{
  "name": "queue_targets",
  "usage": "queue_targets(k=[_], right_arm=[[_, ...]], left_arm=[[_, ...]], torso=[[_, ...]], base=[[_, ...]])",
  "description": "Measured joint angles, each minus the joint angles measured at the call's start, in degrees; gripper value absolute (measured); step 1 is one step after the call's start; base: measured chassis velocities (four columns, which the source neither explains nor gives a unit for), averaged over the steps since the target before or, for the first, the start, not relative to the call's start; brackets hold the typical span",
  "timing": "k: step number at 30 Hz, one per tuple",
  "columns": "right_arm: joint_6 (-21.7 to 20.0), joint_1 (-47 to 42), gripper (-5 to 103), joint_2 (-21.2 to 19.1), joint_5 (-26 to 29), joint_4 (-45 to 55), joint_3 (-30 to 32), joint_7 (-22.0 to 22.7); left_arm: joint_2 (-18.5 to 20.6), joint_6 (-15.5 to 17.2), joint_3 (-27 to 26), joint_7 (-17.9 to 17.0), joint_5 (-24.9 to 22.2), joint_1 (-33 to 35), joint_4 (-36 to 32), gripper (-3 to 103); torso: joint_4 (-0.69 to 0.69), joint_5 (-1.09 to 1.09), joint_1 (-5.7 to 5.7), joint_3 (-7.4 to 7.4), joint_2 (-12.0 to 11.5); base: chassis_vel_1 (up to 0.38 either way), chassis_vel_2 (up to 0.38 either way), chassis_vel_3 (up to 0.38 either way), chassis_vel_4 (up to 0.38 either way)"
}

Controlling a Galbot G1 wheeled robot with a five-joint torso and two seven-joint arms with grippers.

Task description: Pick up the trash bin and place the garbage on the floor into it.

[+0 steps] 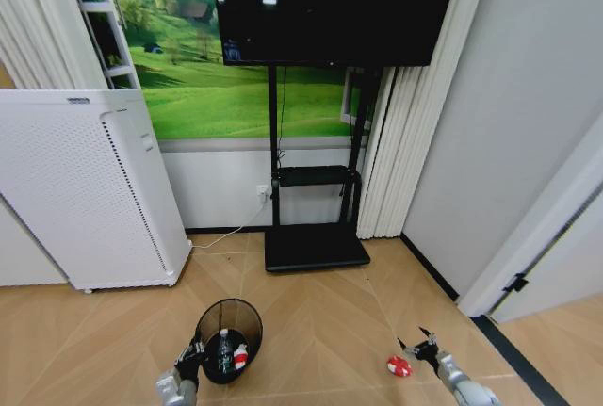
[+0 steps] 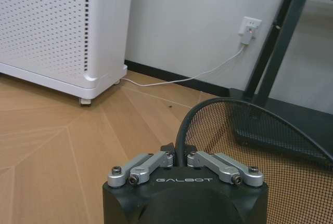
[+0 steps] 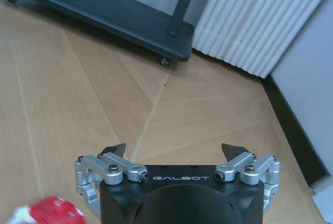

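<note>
The trash bin (image 1: 229, 338) is a small round black basket made of wire mesh. In the head view it sits low in the middle, on the floor (image 1: 320, 321) or just over it; which one is hard to tell. The left gripper (image 1: 193, 353) is at the bin's 8 o'clock side. In the left wrist view, the left gripper (image 2: 178, 157) has its two fingers pressed together on the bin's thin black rim (image 2: 208, 107), pinching it. The mesh wall of the bin (image 2: 260, 167) spreads out just past the fingers.

Inside the bin there is a clear bottle (image 1: 224, 349) with a green label and a white cap. A red and white wrapper (image 1: 240, 358) lies beside it, at the bottle's 3 o'clock.

One more red and white wrapper (image 1: 399, 365) lies on the wooden floor, well apart from the bin, at the bin's 3 o'clock. The right gripper (image 1: 420, 345) is just beside this wrapper, at its 2 o'clock, and is not touching it. In the right wrist view, the right gripper (image 3: 174, 152) has its fingers spread wide with nothing between them, and the wrapper (image 3: 49, 211) peeks out near its body.

Both gripper bodies have the word GALBOT in white letters.

Farther back stand a tall white box with many tiny holes (image 1: 85, 189) at 10 o'clock and a black TV stand (image 1: 314, 246) at 12 o'clock. A white plug (image 2: 248, 30) sits in the wall socket.
</note>
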Motion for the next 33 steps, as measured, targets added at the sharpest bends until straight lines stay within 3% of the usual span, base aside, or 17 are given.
queue_targets(k=[7,9,12,14,15,19,25,27,33], right_arm=[[4.6,0.0,100,-1.6,0.7,-0.2,-3.3,-2.9],[8.4,-0.4,100,-3.3,-2.7,0.4,-4.6,-7.1],[9.8,-0.8,100,-4.1,-5.0,1.1,-5.0,-8.1],[12.5,-1.0,100,-4.7,-11.0,1.0,-4.7,-9.3],[12.5,-1.0,100,-4.7,-11.0,1.0,-4.7,-9.3],[15.9,-2.3,100,-5.2,-19.8,0.6,-3.8,-9.6],[17.5,-2.3,100,-4.7,-24.8,0.0,-3.2,-8.7],[17.2,-1.5,100,-3.1,-25.9,-1.1,-3.5,-6.0],[15.8,0.0,100,0.4,-30.2,-3.0,-3.6,-4.6]], left_arm=[[0.0,0.0,0.1,0.1,-0.1,0.0,-0.3,6],[0.0,0.0,0.0,0.1,-0.2,0.1,-0.7,6],[-0.1,0.0,0.0,0.0,-0.2,0.1,-0.8,6],[-0.4,-0.1,0.0,0.0,0.0,0.1,-0.8,6],[-0.4,-0.1,0.0,0.0,0.0,0.1,-0.8,6],[-1.1,-0.4,0.0,0.0,0.0,0.0,-0.8,6],[-1.3,-0.7,0.0,0.2,-0.2,0.1,-0.9,6],[-1.2,-1.1,-0.4,0.3,-0.4,0.7,-1.1,6],[-0.7,-1.9,-1.7,0.6,-1.1,1.8,-1.1,6]], torso=[[0.0,0.01,0.0,0.0,0.0],[0.02,0.0,-0.01,0.0,0.0],[0.03,-0.01,0.0,0.0,0.0],[0.03,-0.02,0.0,0.0,0.0],[0.03,-0.02,0.0,0.0,0.0],[0.0,-0.01,0.0,0.0,0.0],[-0.01,-0.02,0.0,0.0,0.0],[0.0,-0.01,0.0,-0.01,0.0],[0.03,-0.01,-0.01,0.0,0.0]], base=[[-0.187,-0.18,0.195,0.165],[-0.001,-0.026,0.041,0.008],[0.042,-0.009,-0.052,-0.01],[0.062,0.061,-0.068,-0.031],[0.057,0.068,-0.068,-0.031],[0.021,0.026,-0.014,-0.018],[0.0,0.0,0.0,0.0],[0.0,0.0,0.0,0.0],[0.0,0.0,0.0,0.0]])
